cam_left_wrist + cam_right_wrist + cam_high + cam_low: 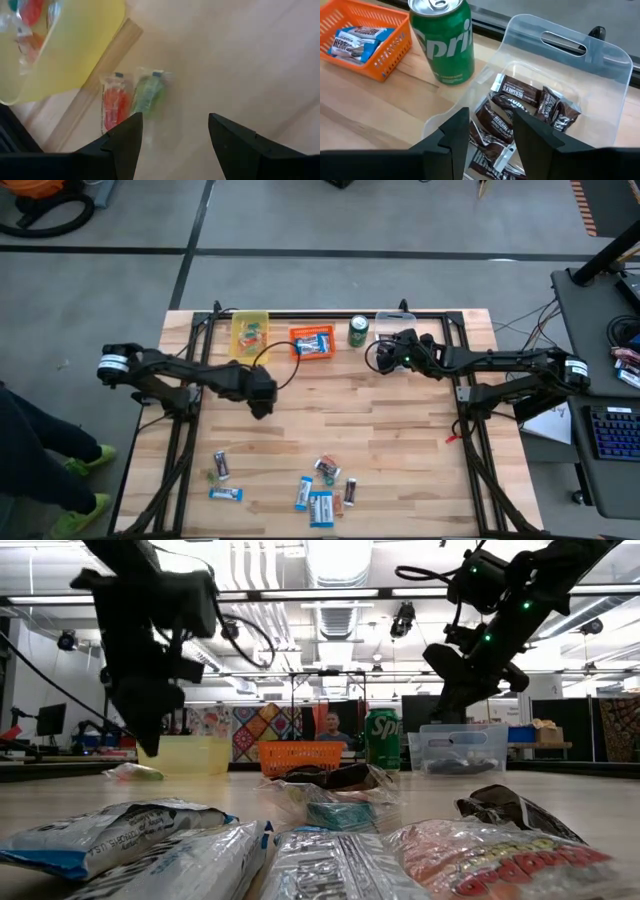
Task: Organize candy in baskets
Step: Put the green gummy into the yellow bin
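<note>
Hovering over the wood with the left gripper (174, 127) about half open and holding nothing, close by the yellow basket (85, 55). Facing two small sweets on the bare table, a red one (114, 102) and a green one (148, 95), side by side and touching or nearly so, just outside the basket wall and just ahead of the fingertips. Lying with long sides parallel and crosswise to the line between the two fingers, so likely closing across the narrow width with no need to turn the wrist; probably needing only to reach forward a little, toward the red-and-green pair, and drop.

Hanging over the clear basket (615, 75) with the right gripper (490, 125), jaws parted and empty, dark bars (517, 92) heaped inside below it. Leaving the loose pile (320, 498) at the table's near edge, well apart from both arms, nearer to the left one than to the right.
</note>
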Controlling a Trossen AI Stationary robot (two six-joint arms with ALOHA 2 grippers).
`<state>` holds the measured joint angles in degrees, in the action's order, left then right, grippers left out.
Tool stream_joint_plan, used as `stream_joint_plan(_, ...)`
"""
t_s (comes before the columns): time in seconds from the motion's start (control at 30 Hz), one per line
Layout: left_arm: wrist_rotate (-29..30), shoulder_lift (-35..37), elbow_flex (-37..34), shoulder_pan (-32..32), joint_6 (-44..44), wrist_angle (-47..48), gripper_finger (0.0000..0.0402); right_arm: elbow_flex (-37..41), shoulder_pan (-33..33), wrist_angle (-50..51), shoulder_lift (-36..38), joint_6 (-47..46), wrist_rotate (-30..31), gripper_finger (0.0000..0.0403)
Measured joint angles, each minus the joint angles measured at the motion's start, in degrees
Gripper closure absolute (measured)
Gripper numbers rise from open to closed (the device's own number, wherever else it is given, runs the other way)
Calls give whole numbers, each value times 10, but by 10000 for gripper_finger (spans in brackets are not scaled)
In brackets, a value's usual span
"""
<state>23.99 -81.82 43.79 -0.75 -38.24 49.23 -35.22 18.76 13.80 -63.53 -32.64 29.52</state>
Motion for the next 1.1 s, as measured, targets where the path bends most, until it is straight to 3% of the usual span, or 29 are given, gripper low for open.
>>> stream_joint_plan(0.4, 15, -130, 4, -42, 17, 12, 217, 0, 0, 0, 0, 0, -2, 261)
stream_joint_plan(0.67, 14, -129, 6, -43, 24, 11, 249, 0, -2, -5, 0, 0, -15, 264)
stream_joint_plan(0.8, 2, -121, 6, -43, 32, 7, 285, 0, -2, -5, 0, 0, -15, 261)
stream_joint_plan(1.03, -10, -87, 2, -43, 32, 7, 386, 0, -2, -5, 0, 2, -15, 269)
stream_joint_plan(1.1, -10, -71, 3, -41, 34, 5, 396, 0, -2, -5, 0, 2, -15, 270)
